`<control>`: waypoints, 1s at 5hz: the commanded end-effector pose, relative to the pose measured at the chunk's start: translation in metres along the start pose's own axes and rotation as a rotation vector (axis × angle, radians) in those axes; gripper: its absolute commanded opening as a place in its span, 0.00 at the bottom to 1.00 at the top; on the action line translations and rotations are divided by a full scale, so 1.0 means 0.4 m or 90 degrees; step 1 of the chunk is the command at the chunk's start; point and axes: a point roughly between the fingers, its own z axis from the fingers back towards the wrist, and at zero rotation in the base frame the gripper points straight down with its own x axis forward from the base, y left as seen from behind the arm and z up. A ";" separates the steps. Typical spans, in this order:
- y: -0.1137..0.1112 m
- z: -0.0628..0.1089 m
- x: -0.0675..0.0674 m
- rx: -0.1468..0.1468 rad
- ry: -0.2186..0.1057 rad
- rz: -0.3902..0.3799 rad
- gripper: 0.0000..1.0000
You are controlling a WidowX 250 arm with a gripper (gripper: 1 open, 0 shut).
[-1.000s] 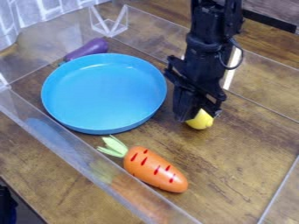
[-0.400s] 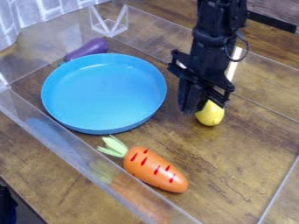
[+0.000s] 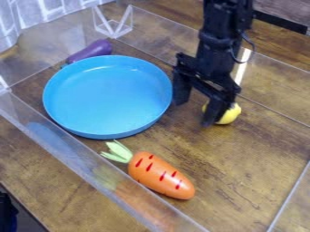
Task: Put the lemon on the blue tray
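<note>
The lemon (image 3: pixel 229 113), a small yellow oval, lies on the wooden tabletop just right of the blue tray (image 3: pixel 103 95). My gripper (image 3: pixel 201 101) points straight down right beside the tray's right rim, and its black jaws are spread open. The lemon peeks out at the right finger's outer side, partly hidden behind it; whether they touch I cannot tell. Nothing lies on the round, shallow tray.
An orange carrot (image 3: pixel 161 175) with green leaves lies in front of the tray. A purple eggplant (image 3: pixel 89 50) rests behind the tray's far left rim. Clear plastic walls (image 3: pixel 49 145) fence in the work area on the near and left sides.
The jaws have gone from shut to spread open. The lemon has shifted a little right and away from the camera, and the gripper moved slightly the same way.
</note>
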 end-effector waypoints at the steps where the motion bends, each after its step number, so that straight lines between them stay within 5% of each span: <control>1: 0.030 0.044 0.043 -0.002 -0.045 0.057 1.00; 2: 0.051 0.044 0.058 -0.008 -0.050 0.108 1.00; 5: -0.074 0.025 0.134 -0.024 -0.077 0.019 1.00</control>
